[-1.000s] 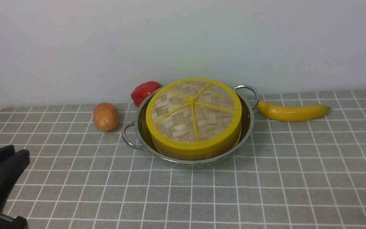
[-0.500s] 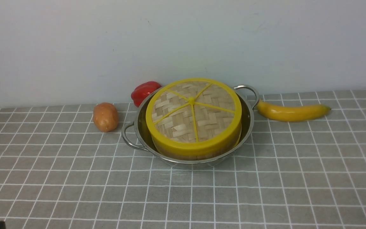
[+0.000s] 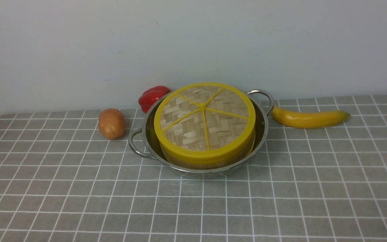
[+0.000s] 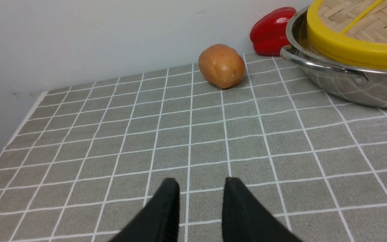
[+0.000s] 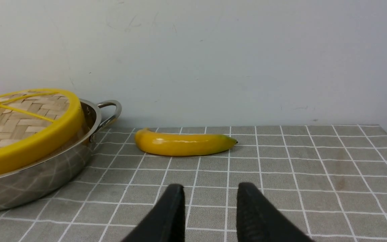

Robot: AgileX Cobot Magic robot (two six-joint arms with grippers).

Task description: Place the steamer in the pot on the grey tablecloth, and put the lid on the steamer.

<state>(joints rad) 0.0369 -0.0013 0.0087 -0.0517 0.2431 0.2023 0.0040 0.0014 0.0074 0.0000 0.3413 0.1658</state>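
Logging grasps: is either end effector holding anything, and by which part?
Nothing is held. The left end effector and right end effector are open over the grey tablecloth.

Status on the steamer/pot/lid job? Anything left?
Looks done. The steamer sits in the pot on the grey tablecloth, and the lid rests on top, slightly tilted. Nothing is in hand: the left gripper and the right gripper are both open and empty over bare cloth, away from the pot. Nothing visibly left, except perhaps checking the lid seats flat.
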